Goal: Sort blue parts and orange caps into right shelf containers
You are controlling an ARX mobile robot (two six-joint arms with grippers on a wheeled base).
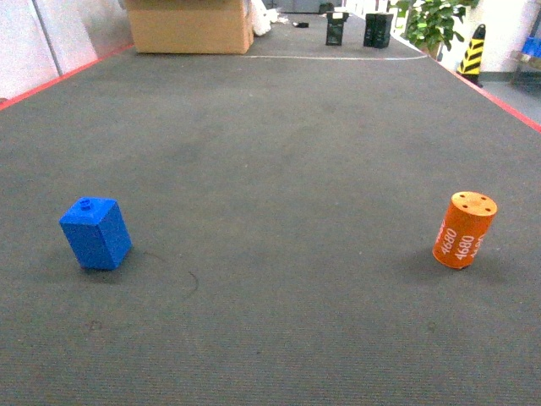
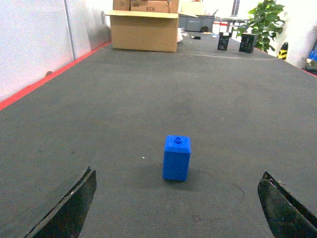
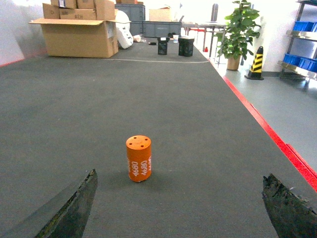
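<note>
Both grippers spread wide, empty. Blue block (image 2: 176, 158) at 12 o'clock of left gripper (image 2: 178, 208); orange cap (image 3: 138, 158) at 11 of right gripper (image 3: 181, 208). Off-centre close could tip the cap.

Likely a warehouse: cardboard boxes (image 3: 79, 35), striped bollard (image 3: 256, 63), shelved blue crates (image 3: 303, 26).

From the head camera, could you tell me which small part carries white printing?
The orange cap on the right, marked 4680; the blue part on the left is plain.

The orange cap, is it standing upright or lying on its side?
Upright. The orange cap stands on the grey table top with its flat, holed top facing up, and the "4680" print runs along its side.
</note>
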